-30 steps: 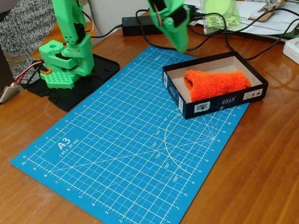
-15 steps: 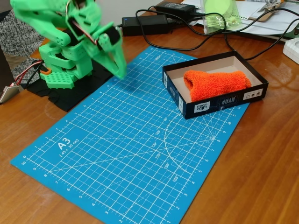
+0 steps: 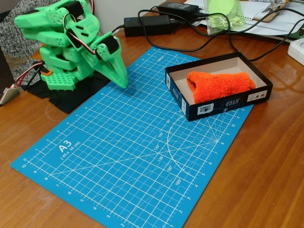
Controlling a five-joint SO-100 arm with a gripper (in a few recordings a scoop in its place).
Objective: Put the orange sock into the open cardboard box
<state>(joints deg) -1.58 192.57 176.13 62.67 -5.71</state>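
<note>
The sock [image 3: 218, 86] lies inside the box [image 3: 216, 107], stretched along its length with the rounded end toward the left of the fixed view and the other end near the right wall; it rests on the beige floor and its top stands about level with the dark rim. The box sits on the right part of a blue cutting mat [image 3: 128, 152], its right corner reaching past the mat edge onto the wooden table [image 3: 266, 166]. White labels show on the near dark wall of the box. The green arm [image 3: 61, 33] is folded low over its base at the upper left, well apart from the box, and the gripper [image 3: 119, 80] points down at the mat's far left edge, its tip just above or touching the mat, which I cannot tell. The jaws look pressed together into a single point with nothing between them. A black plate [image 3: 71, 102] lies under the arm's base beside the mat. Behind the mat, a black power brick [image 3: 145, 23] and cables [image 3: 209, 40] run across the table, with a clear green container [image 3: 223, 14] and papers [image 3: 266, 19] farther back. Speckled grey fabric shows behind the arm at the top left.
</note>
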